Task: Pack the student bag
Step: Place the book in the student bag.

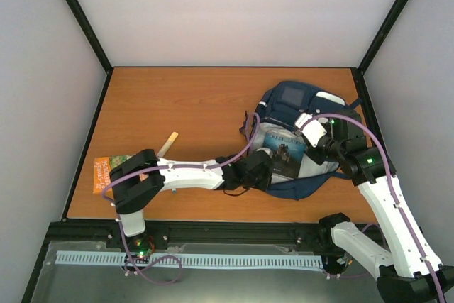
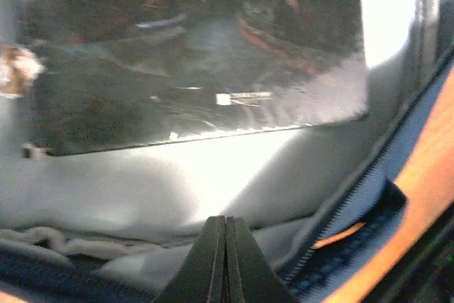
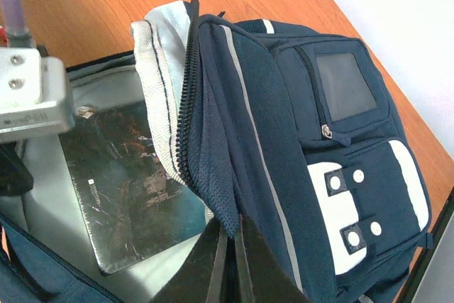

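Right pincer (image 3: pixel 228 228) is pinching the student bag (image 3: pixel 284 140) by its flap edge; left pincer (image 2: pixel 225 221) is sitting shut, seemingly empty; that thin hold may be slipping, dropping the flap onto the book (image 3: pixel 135 182)

White arms (image 1: pixel 188 173), purple cables (image 1: pixel 250 133), perhaps LEDs (image 1: pixel 369 159).

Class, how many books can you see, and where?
2: dark book inside the open student bag; orange book at the table's left edge, partly beneath the left arm. Others may be hidden.
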`<state>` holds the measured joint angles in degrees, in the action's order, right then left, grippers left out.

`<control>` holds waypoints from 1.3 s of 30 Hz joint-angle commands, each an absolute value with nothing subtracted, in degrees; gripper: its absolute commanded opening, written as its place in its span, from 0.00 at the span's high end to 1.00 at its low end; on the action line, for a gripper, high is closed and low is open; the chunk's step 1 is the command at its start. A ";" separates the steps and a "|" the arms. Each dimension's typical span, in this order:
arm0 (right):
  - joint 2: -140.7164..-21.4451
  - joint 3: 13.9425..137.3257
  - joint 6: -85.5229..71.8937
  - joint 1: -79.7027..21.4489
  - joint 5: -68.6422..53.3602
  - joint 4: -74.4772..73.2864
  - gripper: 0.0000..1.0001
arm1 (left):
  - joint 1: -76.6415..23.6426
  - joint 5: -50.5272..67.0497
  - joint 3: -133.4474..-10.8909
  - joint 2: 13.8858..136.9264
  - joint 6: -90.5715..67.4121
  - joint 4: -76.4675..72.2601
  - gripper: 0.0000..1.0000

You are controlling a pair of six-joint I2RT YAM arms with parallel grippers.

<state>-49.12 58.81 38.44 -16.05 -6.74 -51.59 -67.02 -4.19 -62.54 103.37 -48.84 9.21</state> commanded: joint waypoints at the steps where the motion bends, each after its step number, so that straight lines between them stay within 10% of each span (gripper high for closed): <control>1: -47.81 58.97 37.28 -15.85 -8.08 -48.34 0.97 | -68.02 1.71 -68.68 105.00 -48.12 16.78 0.99; 39: -45.17 56.42 38.54 -15.90 -12.28 -51.75 0.97 | -60.25 -8.83 -77.24 122.44 -60.26 -14.39 0.99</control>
